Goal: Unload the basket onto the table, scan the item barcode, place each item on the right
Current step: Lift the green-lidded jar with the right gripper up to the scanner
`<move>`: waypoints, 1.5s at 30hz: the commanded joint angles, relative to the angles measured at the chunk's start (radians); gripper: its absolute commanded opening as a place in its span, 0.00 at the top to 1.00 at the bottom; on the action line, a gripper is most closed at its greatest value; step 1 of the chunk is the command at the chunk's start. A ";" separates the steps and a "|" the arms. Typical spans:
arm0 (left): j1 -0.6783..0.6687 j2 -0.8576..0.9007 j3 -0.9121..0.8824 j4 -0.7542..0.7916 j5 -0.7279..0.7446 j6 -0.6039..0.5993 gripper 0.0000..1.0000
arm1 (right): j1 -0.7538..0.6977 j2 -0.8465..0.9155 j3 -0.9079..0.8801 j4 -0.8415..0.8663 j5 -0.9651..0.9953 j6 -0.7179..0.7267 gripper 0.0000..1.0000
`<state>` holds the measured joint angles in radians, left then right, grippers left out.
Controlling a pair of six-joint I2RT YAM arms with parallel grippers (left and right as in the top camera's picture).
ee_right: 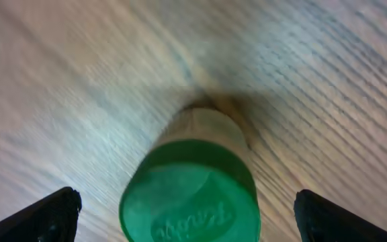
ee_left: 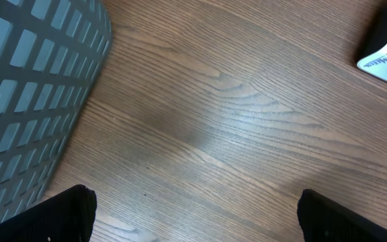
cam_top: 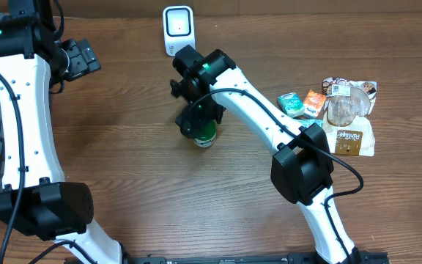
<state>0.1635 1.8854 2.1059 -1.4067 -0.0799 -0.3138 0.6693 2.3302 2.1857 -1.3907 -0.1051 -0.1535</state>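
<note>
The bottle (ee_right: 190, 195) stands upright on the counter (cam_top: 123, 147), near the middle and in front of the white scanner (cam_top: 178, 29), which sits at the far edge. Its green cap faces up, with raised lettering that is too blurred to read.

The right fingers (ee_right: 52, 215) hang directly over the bottle, 1 on each side of the cap. They are spread as wide as they go and touch nothing, so the bottle is free. No barcode shows in any view.

The left fingers (ee_left: 66, 215) are over bare wood at the far left of the counter, also fully spread with nothing between them. A grey mesh basket (ee_left: 32, 81) is just beside them, and a corner of the scanner shows at the edge of the left wrist view.

Several snack packets (cam_top: 321, 104) lie in a cluster at the right side, well apart from the bottle.
</note>
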 commanded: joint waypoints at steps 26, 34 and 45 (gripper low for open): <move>-0.007 0.007 0.004 0.000 -0.005 0.003 0.00 | 0.003 -0.011 -0.105 0.050 0.049 0.006 0.10; -0.007 0.007 0.004 0.000 -0.005 0.003 0.00 | 0.003 -0.011 -0.110 0.081 0.053 0.006 0.24; -0.007 0.007 0.004 0.000 -0.005 0.003 0.00 | 0.002 -0.011 -0.085 0.041 0.032 0.019 0.47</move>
<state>0.1635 1.8854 2.1059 -1.4067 -0.0799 -0.3138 0.6693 2.3295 2.0785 -1.3365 -0.0521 -0.1459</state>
